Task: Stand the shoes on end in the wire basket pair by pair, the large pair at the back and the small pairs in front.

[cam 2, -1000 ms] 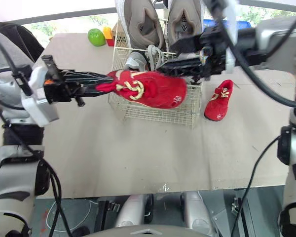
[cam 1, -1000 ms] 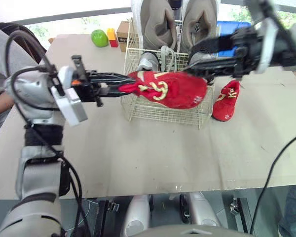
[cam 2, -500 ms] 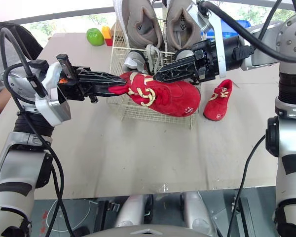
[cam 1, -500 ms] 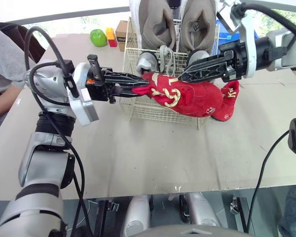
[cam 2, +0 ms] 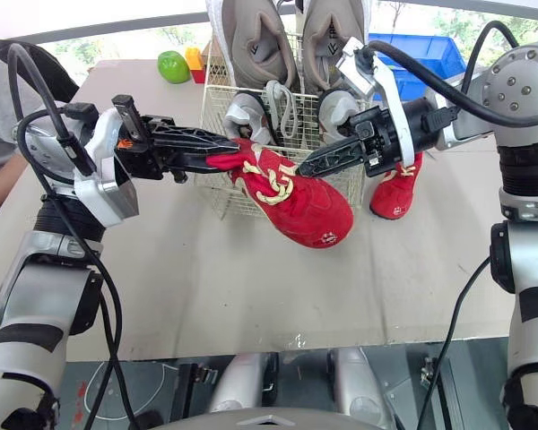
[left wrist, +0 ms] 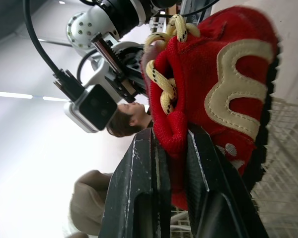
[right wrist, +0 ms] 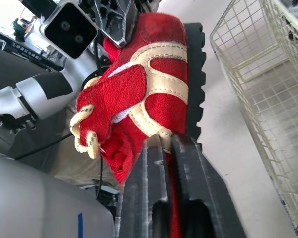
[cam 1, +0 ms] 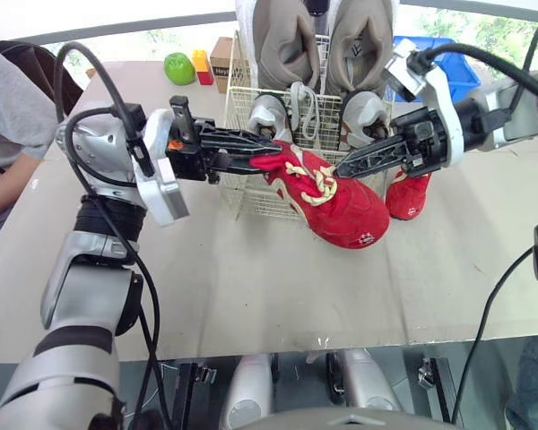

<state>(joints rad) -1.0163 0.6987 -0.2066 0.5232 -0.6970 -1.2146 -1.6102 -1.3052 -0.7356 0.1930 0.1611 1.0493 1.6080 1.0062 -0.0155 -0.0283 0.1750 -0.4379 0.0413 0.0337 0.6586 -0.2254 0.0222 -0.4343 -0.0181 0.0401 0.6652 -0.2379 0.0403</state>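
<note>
Shoe [cam 1: 336, 202], left hand [cam 1: 269, 154] clamped, right hand [cam 1: 342, 168] seemingly

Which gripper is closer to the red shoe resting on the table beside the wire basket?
Right. The right gripper hangs just above that red shoe, partly covering it. The left gripper is farther, across the wire basket, clamped on the other red shoe.

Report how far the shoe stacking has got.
Done: the large pair stands at the back of the wire basket, a small grey pair upright in front. In hand: one red shoe hangs tilted before the basket, left gripper clamped on its heel collar, right gripper at its side. To do: stand it in, then the second red shoe on the table beside the basket.
</note>
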